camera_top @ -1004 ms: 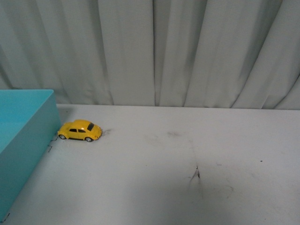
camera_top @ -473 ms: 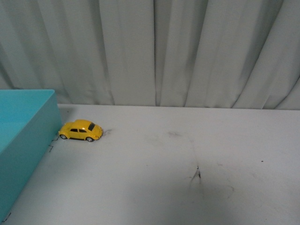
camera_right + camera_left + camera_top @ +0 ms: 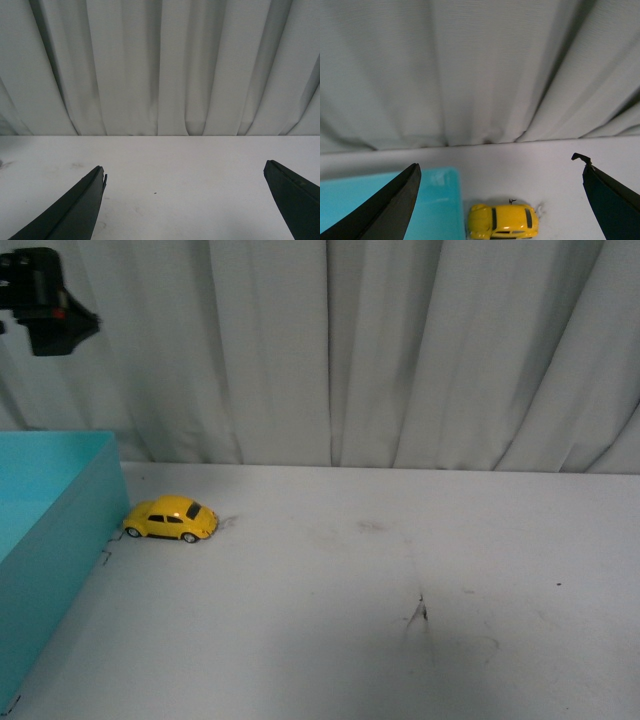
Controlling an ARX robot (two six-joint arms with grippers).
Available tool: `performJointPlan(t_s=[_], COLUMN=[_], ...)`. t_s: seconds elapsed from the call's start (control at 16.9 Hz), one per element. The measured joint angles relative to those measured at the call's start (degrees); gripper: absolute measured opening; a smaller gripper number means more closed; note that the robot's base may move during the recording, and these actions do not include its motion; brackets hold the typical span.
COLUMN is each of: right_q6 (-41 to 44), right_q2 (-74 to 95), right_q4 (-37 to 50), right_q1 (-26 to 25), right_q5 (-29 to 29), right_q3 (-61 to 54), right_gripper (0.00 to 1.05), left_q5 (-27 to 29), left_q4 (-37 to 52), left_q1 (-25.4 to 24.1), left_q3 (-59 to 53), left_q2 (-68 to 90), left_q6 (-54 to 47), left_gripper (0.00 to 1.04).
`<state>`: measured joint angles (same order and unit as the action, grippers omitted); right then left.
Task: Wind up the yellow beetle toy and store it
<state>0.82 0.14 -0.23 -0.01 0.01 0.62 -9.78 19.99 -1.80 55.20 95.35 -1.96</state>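
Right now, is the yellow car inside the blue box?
Out. The yellow car stands on the table beside the blue box.

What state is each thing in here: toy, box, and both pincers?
teal box: open-topped.
yellow beetle toy: on its wheels on the table, outside the box, ungrasped.
left pincer: open, holding nothing.
right pincer: open, holding nothing.

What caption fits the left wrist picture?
Open left gripper hovers above the yellow beetle toy beside the turquoise box.
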Motion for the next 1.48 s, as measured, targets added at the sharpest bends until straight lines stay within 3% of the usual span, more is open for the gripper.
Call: performJointPlan(t_s=[0.24,0.59,0.95,1.18,1.48], right_q6=[0.0,0.0,0.0,0.0,0.0], right_q2=[0.0,0.0,0.0,0.0,0.0], right_q4=[0.0,0.0,0.0,0.0,0.0], right_q1=[0.0,0.0,0.0,0.0,0.0], right_q5=[0.0,0.0,0.0,0.0,0.0], right_q3=[0.0,0.0,0.0,0.0,0.0], right_gripper=[0.98,0.98,0.98,0.98,0.98], left_q5=[-9.3,-12.3,-1.4,3.9,7.8], left_q4=[-8.4,-31.2,-50.7,-57.7,-60.3], left_q1=[4.2,8.1,7.6,7.6,7.6], left_q3=[13.6,25.4,44.0,50.1,52.1], left_q2=[11.6,22.4,35.5,40.9,42.9], left_q6=[-14.0,-44.9,-71.1,-79.1,-83.4], left_gripper=[0.98,0.98,0.98,0.98,0.98])
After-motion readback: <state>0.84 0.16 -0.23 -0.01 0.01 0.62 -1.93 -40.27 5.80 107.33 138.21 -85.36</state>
